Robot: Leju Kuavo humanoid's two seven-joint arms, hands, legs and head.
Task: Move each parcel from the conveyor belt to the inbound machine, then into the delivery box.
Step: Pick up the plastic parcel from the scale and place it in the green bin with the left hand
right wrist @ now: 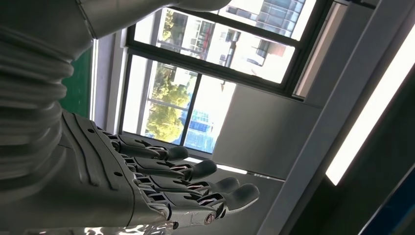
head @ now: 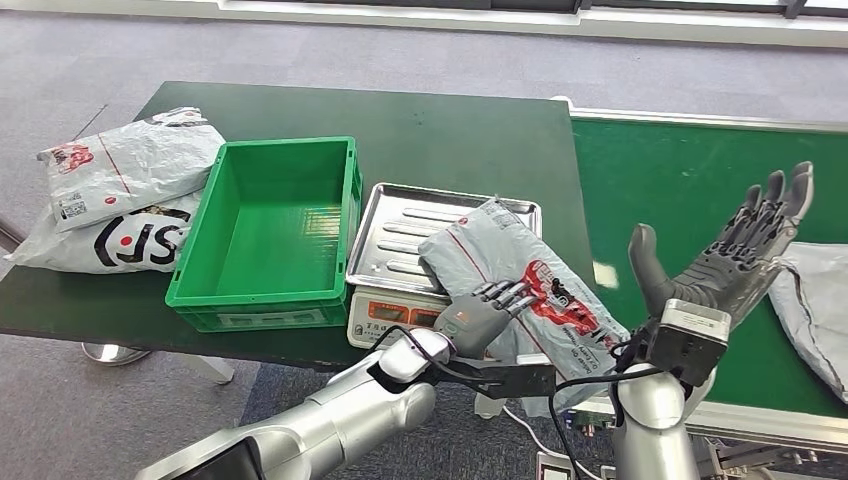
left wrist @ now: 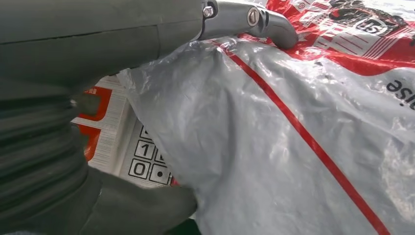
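A grey parcel (head: 520,285) with red print lies across the steel tray of the weighing scale (head: 400,225), which stands at the bench's (head: 460,130) front edge, near its right front corner. The parcel's long axis runs on a slant: its far end rests on the tray toward the tray's far right corner, and its near end juts out past the scale's front and over the bench's front edge, toward the robot. A red stripe runs along that same long axis.

The left hand (head: 485,312) holds the parcel at its near left side; its fingers (head: 512,293) lie over the top of the plastic, and in the left wrist view the thumb (left wrist: 147,208) sits below the bag, with the scale's keypad (left wrist: 147,159) showing beside it.

The right hand (head: 725,250) is raised above the green conveyor belt (head: 690,170), palm up, fingers spread wide, holding nothing. The right wrist view shows those fingers (right wrist: 195,170) straight against a window.

A second grey parcel (head: 815,310) lies on the belt at the right edge of the head view, cut off by it.

An empty green delivery box (head: 270,285) stands just left of the scale, close to the bench's front edge. Two more bags (head: 125,195) are stacked at the bench's left edge.
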